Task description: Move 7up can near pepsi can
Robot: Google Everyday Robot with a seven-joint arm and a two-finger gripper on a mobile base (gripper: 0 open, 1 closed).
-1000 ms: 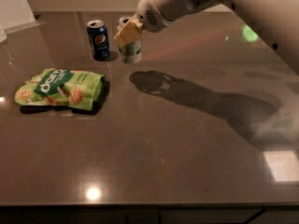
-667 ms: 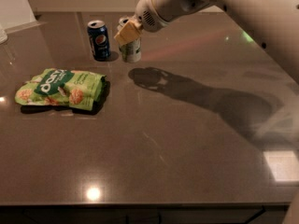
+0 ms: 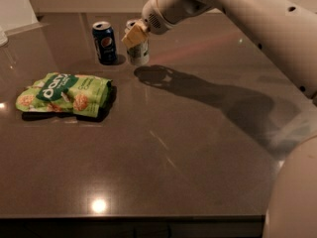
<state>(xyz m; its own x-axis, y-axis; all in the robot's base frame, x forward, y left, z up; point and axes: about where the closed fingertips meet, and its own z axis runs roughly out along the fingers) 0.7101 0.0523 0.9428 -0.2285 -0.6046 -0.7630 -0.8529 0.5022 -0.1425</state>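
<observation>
The pepsi can point(image 3: 104, 42), dark blue with a round logo and a silver top, stands upright at the back left of the dark table point(image 3: 163, 148). The 7up can point(image 3: 139, 52), silvery-white with green markings, stands just to its right with a small gap between them. My gripper point(image 3: 134, 33) reaches in from the upper right and is shut on the upper part of the 7up can. A tan fingertip point(image 3: 133, 34) lies across the can's front. The can's base looks to be a little above the table.
A green snack bag point(image 3: 64, 94) lies flat at the left, in front of the cans. My arm point(image 3: 233, 14) spans the upper right and casts a long shadow on the table. The table's front edge runs along the bottom.
The gripper and the 7up can have moved a little and come lower; the pepsi can stays in the same place. My arm's near part has shifted slightly and more of my body shows at the bottom right.
</observation>
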